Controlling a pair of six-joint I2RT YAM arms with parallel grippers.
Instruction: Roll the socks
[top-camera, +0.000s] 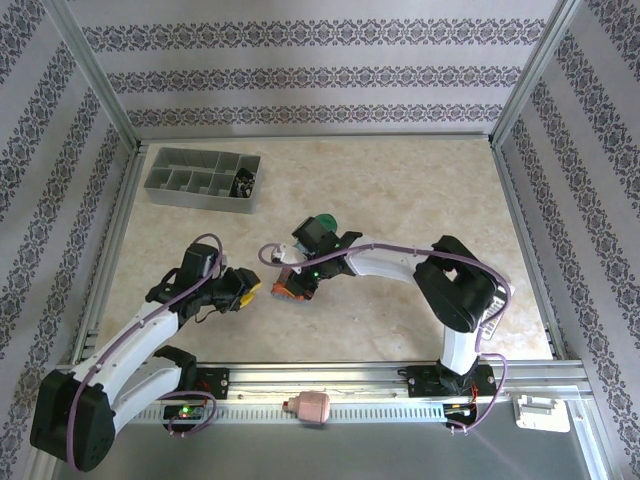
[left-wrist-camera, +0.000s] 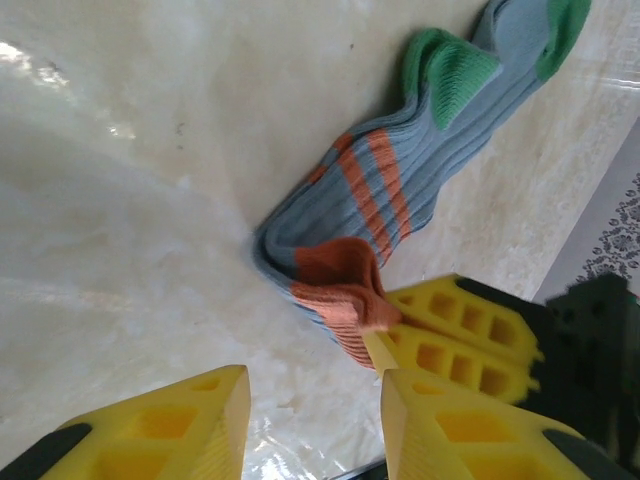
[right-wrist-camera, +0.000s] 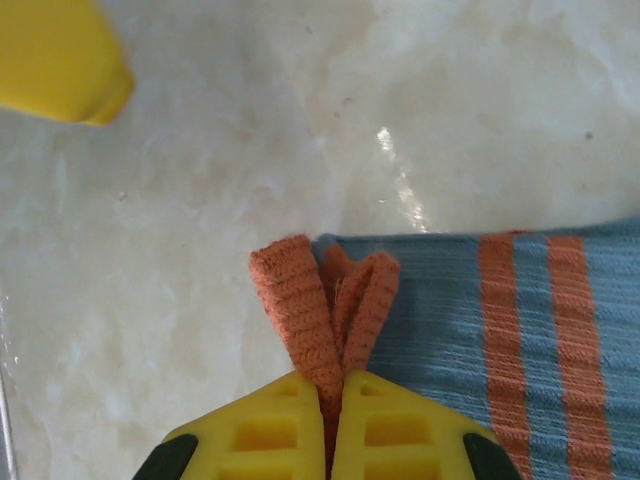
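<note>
The blue-grey striped sock (top-camera: 308, 255) lies on the table, its teal toe (top-camera: 325, 222) far and its orange-red cuff (top-camera: 285, 292) near. My right gripper (top-camera: 298, 286) is shut on that cuff (right-wrist-camera: 300, 300), the bunched cloth pinched between its yellow fingers (right-wrist-camera: 280, 435). My left gripper (top-camera: 243, 290) stands open just left of the cuff, apart from it. In the left wrist view the left gripper (left-wrist-camera: 315, 420) holds nothing, and the sock (left-wrist-camera: 400, 170) runs away to the upper right, with the right arm's fingers (left-wrist-camera: 460, 330) on the cuff (left-wrist-camera: 340, 275). The black striped sock is out of view.
A grey divided organiser (top-camera: 200, 180) sits at the back left, with a small dark item (top-camera: 243, 185) in its right compartment. Aluminium frame rails border the table. A pink object (top-camera: 314, 406) rests on the near rail.
</note>
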